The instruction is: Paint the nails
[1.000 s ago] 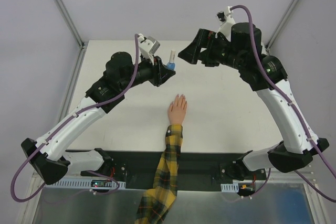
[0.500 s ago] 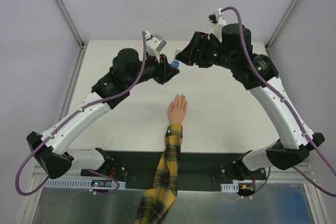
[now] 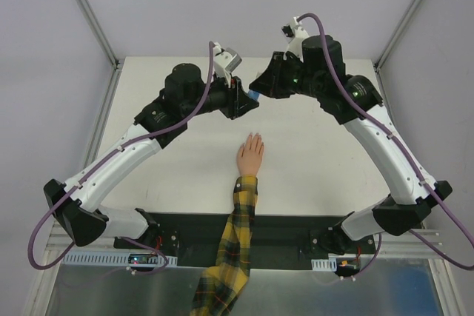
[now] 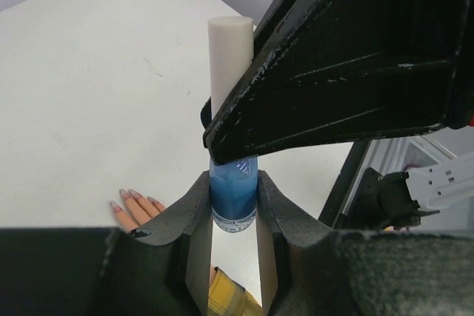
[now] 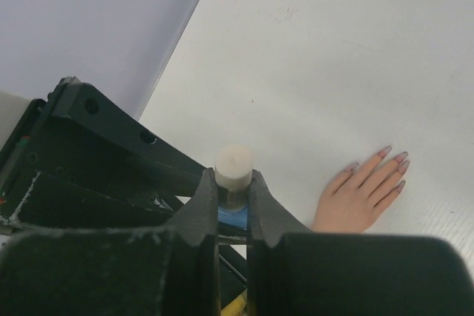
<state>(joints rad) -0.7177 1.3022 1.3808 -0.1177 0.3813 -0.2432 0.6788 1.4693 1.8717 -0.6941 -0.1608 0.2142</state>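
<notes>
A peach hand (image 3: 250, 157) in a yellow-black plaid sleeve (image 3: 231, 253) lies palm down on the white table (image 3: 318, 153). Its nails (image 5: 401, 158) look skin-toned pink; they also show in the left wrist view as nails (image 4: 124, 195). Above the table's far middle, my left gripper (image 4: 234, 183) is shut on the body of a small blue bottle (image 4: 233, 196). My right gripper (image 5: 233, 181) is shut on the bottle's white cap (image 5: 234, 162). From above, the left gripper (image 3: 243, 100) and right gripper (image 3: 257, 86) meet at the bottle (image 3: 252, 95), beyond the fingertips.
Metal frame posts (image 3: 89, 12) rise at the table's far corners, with grey walls behind. The black base rail (image 3: 289, 231) runs along the near edge, and the sleeve crosses it.
The two arms came together above the table. My left gripper carried the bottle rightward, and my right gripper moved left and closed on the white cap. The hand has not moved.
</notes>
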